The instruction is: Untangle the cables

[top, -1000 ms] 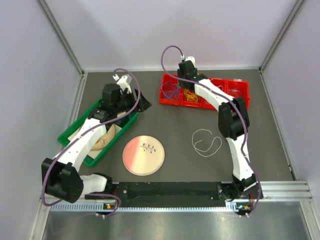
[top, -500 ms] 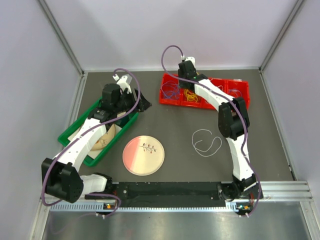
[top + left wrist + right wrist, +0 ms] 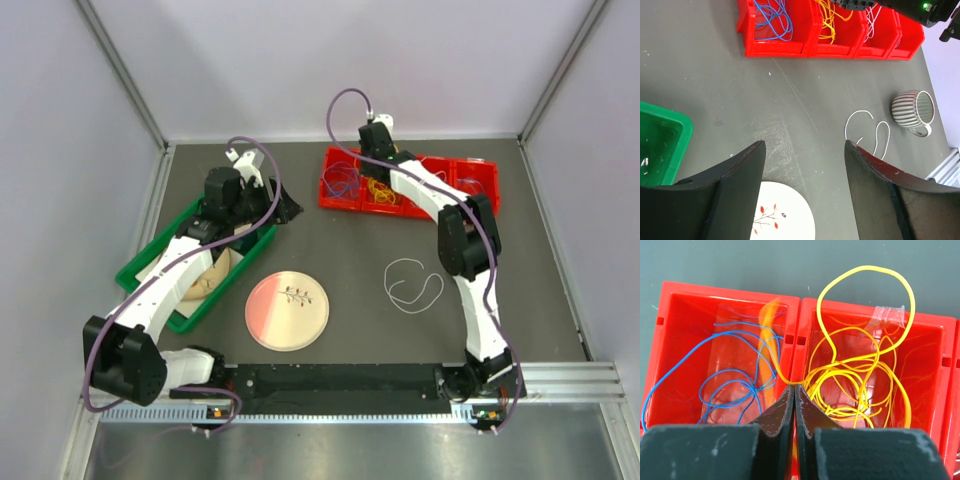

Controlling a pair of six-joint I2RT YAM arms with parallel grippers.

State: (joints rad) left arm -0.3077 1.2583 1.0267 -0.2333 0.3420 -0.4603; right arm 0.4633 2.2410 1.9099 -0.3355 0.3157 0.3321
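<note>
You seemed nearly done: right gripper [image 3: 794, 390] clenched a stray thin yellow wire [image 3: 867, 270], left gripper [image 3: 805, 146] hung released, thin white wire [image 3: 859, 112] lay loose at 6 o'clock from red plastic bins [image 3: 730, 290].

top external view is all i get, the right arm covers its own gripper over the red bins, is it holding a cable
Observer: Yes. The right gripper is shut on a thin yellow cable, above the wall between two red plastic bins.
Operator: left gripper holding anything
Observer: No. The left gripper is open, with nothing between its fingers.
Operator: anything hidden behind the right arm
Observer: A grey striped mug sits on the table beside the loose white cable, not touching it.
</note>
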